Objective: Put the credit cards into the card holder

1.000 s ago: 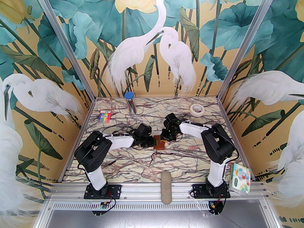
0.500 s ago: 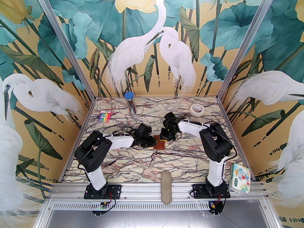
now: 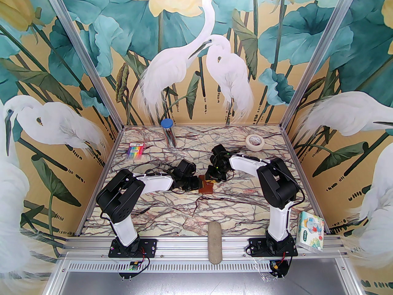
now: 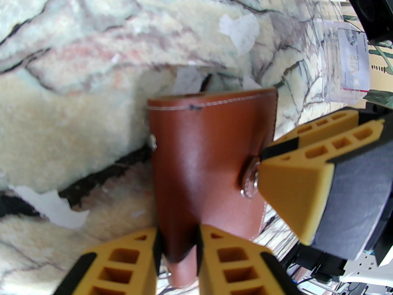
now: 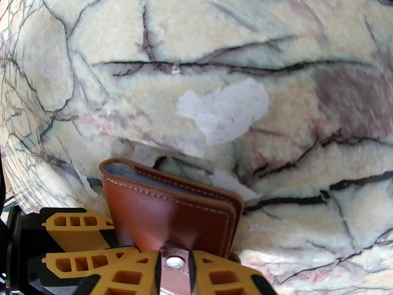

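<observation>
The reddish-brown leather card holder (image 3: 206, 188) lies mid-table between both arms. In the left wrist view the holder (image 4: 208, 152) is folded closed, and my left gripper (image 4: 178, 235) is shut on its near edge. My right gripper (image 5: 174, 257) is shut on the holder's snap-button tab, with the holder (image 5: 172, 207) just beyond it. The right gripper's fingers (image 4: 294, 180) press at the snap. A pale whitish card (image 4: 353, 63) lies inside a clear plastic wrapper at the far right of the left wrist view. The dark and orange-yellow cards are out of view.
A tape roll (image 3: 255, 141) sits at the back right and a rainbow pen pack (image 3: 135, 151) at the back left. A blue-lidded tube (image 3: 169, 132) lies at the back. A tissue pack (image 3: 310, 231) and a grey oblong pad (image 3: 215, 241) sit at the front edge.
The right arm has drawn back a little toward the far left, still holding the tab. The left arm and the holder have stayed in place.
</observation>
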`<action>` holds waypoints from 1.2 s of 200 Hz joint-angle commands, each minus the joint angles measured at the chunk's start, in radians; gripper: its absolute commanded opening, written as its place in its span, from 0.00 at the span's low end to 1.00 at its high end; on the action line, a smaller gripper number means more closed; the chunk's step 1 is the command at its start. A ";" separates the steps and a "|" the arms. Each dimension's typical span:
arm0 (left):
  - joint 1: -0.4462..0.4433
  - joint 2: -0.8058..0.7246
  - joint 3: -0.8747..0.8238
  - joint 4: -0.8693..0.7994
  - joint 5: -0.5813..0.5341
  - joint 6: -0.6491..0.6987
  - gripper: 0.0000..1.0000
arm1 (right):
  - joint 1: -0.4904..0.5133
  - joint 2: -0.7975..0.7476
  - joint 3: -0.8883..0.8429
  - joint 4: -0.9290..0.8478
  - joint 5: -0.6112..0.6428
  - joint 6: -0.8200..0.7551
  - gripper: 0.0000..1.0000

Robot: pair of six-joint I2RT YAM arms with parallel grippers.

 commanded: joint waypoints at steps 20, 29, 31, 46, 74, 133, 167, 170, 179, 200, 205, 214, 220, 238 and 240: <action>-0.019 0.111 -0.018 -0.005 -0.014 0.015 0.27 | 0.008 0.049 0.026 -0.052 0.045 -0.024 0.21; -0.019 0.111 -0.017 -0.005 -0.014 0.015 0.27 | 0.012 0.051 0.027 -0.057 0.045 -0.031 0.21; -0.019 0.110 -0.018 -0.005 -0.014 0.015 0.27 | 0.013 0.051 0.027 -0.058 0.045 -0.032 0.21; -0.018 0.110 -0.018 -0.005 -0.014 0.015 0.27 | 0.017 0.052 0.031 -0.065 0.042 -0.044 0.20; -0.019 0.110 -0.018 -0.004 -0.015 0.015 0.27 | 0.028 0.056 0.046 -0.085 0.040 -0.065 0.19; -0.018 0.110 -0.018 -0.004 -0.014 0.015 0.27 | 0.041 0.040 0.061 -0.107 0.062 -0.071 0.19; -0.018 0.110 -0.018 -0.004 -0.014 0.015 0.27 | 0.056 0.042 0.085 -0.136 0.106 -0.071 0.21; -0.018 0.110 -0.018 -0.005 -0.014 0.015 0.27 | 0.057 0.044 0.088 -0.142 0.110 -0.073 0.21; -0.019 0.111 -0.017 -0.004 -0.014 0.015 0.27 | 0.061 0.048 0.093 -0.150 0.119 -0.075 0.21; -0.019 0.111 -0.017 -0.004 -0.014 0.015 0.27 | 0.070 0.058 0.102 -0.168 0.135 -0.082 0.19; -0.019 0.111 -0.018 -0.004 -0.014 0.015 0.26 | 0.071 0.058 0.103 -0.171 0.137 -0.084 0.19; -0.019 0.111 -0.018 -0.004 -0.014 0.015 0.27 | 0.074 0.058 0.105 -0.177 0.140 -0.088 0.18; -0.019 0.110 -0.017 -0.004 -0.014 0.015 0.27 | 0.077 0.059 0.107 -0.181 0.141 -0.089 0.18; -0.018 0.112 -0.017 -0.004 -0.014 0.015 0.27 | 0.079 0.056 0.106 -0.185 0.143 -0.091 0.17; -0.019 0.111 -0.018 -0.004 -0.014 0.015 0.27 | 0.079 0.055 0.107 -0.185 0.143 -0.092 0.17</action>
